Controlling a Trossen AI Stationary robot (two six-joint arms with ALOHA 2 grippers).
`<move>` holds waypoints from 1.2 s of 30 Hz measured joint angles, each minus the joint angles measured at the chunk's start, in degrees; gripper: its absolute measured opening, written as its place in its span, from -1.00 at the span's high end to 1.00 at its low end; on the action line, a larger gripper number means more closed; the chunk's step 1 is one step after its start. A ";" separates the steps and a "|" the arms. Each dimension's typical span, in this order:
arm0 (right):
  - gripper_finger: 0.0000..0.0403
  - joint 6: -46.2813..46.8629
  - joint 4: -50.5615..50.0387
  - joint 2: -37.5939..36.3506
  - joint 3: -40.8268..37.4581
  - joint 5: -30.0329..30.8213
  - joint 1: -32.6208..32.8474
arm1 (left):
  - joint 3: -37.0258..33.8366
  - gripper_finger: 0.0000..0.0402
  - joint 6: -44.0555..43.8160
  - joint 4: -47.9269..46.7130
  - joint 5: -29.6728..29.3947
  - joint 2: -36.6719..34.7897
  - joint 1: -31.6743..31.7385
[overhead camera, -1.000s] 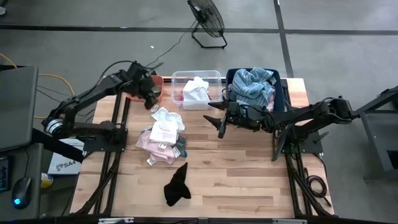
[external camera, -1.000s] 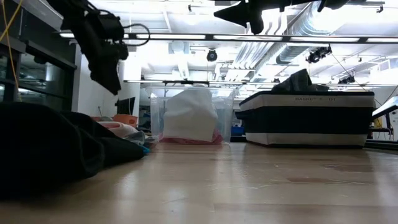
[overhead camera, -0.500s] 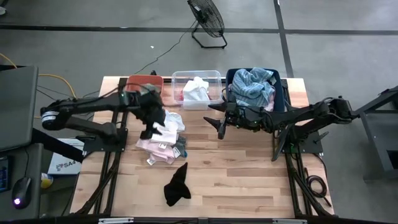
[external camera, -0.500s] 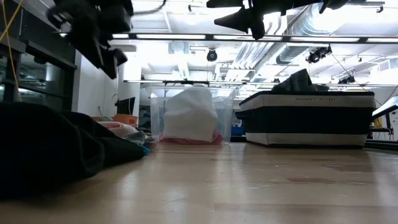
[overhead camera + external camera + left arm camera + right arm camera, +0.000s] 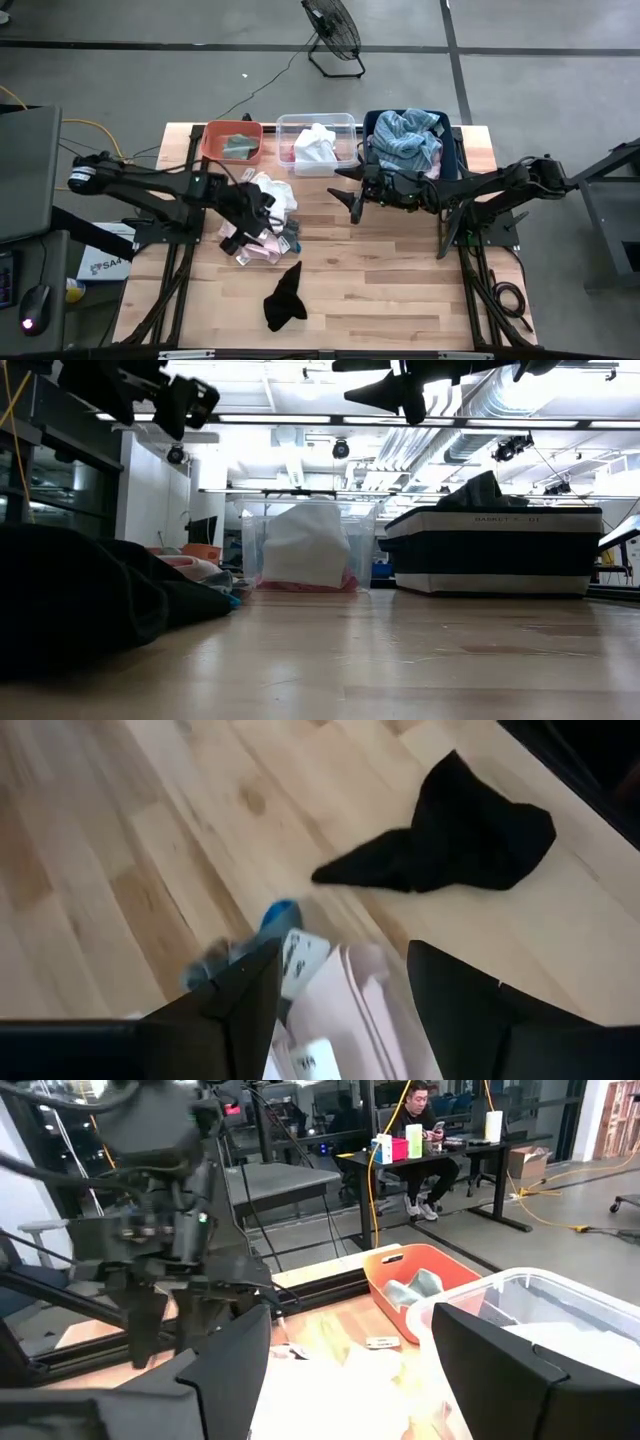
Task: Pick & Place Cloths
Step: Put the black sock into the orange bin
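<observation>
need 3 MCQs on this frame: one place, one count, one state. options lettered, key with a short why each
1. Where is the black cloth?
A. in the orange bin
B. on bare table near the front
C. in the blue bin

2. How many bins stand along the far edge?
A. two
B. three
C. four

3. The left tool is:
A. open above the cloth pile
B. shut on the black cloth
C. parked off the table

Key: B, it lies alone on the wood; B, orange bin, clear bin, blue bin; A, fingers spread over the pale pink cloth.

Black cloth (image 5: 284, 298), pale pink cloth (image 5: 252, 243), orange bin (image 5: 212, 137), blue-striped cloth (image 5: 408, 135).
</observation>
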 joint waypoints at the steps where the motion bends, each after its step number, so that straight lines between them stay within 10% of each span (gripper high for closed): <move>1: -0.34 0.38 -0.03 0.00 0.00 -0.24 0.00 | 0.00 -0.04 -0.01 0.73 -0.47 0.21 -0.93; 19: -0.34 0.81 -1.58 0.00 0.00 -4.69 3.44 | -0.02 -0.04 -1.81 16.26 -4.03 18.79 -16.09; 36: -0.34 0.59 -4.73 0.00 0.00 -4.42 4.61 | -0.04 -0.04 -1.62 24.41 -2.93 28.96 -17.21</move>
